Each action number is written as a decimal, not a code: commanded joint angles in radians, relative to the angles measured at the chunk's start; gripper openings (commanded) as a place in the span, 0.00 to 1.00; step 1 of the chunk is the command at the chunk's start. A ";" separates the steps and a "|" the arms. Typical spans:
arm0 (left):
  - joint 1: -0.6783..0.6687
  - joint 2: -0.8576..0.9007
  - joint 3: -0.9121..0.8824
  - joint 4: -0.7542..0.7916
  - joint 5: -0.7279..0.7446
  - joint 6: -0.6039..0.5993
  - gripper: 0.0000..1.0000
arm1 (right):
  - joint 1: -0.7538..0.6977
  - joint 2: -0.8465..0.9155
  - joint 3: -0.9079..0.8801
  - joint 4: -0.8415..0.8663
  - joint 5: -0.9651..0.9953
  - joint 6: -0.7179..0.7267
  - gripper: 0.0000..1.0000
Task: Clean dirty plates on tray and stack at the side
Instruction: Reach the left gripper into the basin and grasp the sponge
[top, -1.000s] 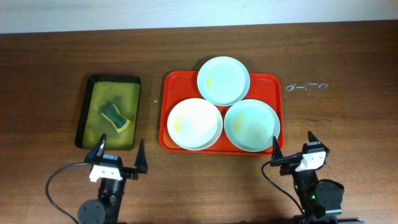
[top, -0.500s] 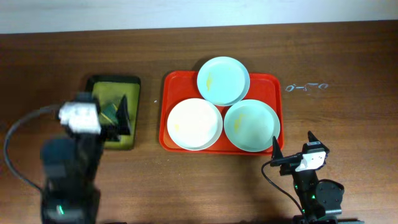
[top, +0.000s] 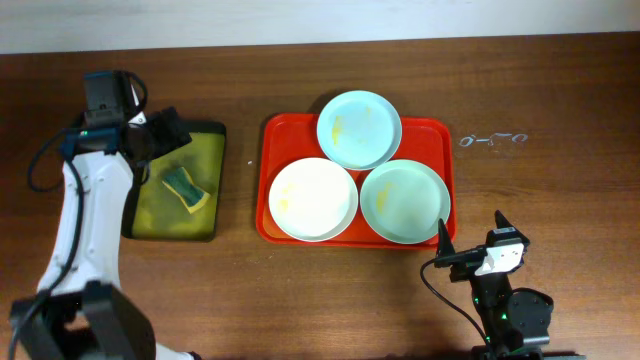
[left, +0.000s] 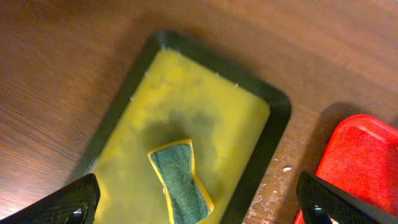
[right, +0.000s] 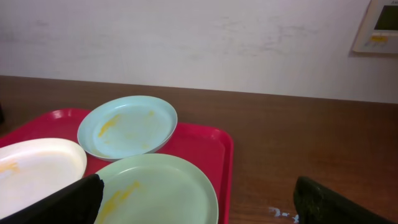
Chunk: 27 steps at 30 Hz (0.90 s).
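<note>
Overhead, the table (top: 560, 80) carries the red tray (top: 275, 135) at centre, with all three plates on it: a white one (top: 312, 199) at front left, a blue-green one (top: 404, 202) at front right and another (top: 359, 129) at the back, overhanging the far rim. Each shows yellow smears, and none is stacked at the side, so cleaning seems not yet begun.

The step in hand looks like fetching the sponge (left: 180, 180), which lies diagonally in the yellow-green liquid of the black tray (top: 180, 236) to the left. The left gripper (top: 158, 145) hovers over that tray, fingers wide apart and holding nothing. The next move likely calls for lowering it, turning the wrist to suit the sponge's slant, and closing on its narrow sides while clearing the raised rim.

The right gripper (top: 471, 235) waits near the red tray's front right corner, also spread and empty. The plates crowd together, leaving little finger room. Faint pale marks (top: 492, 140) lie right of the tray.
</note>
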<state>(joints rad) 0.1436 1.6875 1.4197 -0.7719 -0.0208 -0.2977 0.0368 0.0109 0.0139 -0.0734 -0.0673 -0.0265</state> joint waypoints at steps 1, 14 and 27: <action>0.010 0.100 0.019 -0.022 0.049 -0.032 0.99 | 0.007 -0.007 -0.008 -0.001 0.013 0.005 0.98; 0.056 0.377 0.019 0.021 0.017 -0.031 0.64 | 0.007 -0.007 -0.008 -0.002 0.013 0.005 0.98; 0.057 0.377 0.080 -0.096 0.106 -0.031 0.99 | 0.007 -0.007 -0.008 -0.001 0.012 0.005 0.98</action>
<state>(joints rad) 0.1970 2.0537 1.4433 -0.8116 0.0132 -0.3305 0.0368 0.0109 0.0139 -0.0734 -0.0673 -0.0265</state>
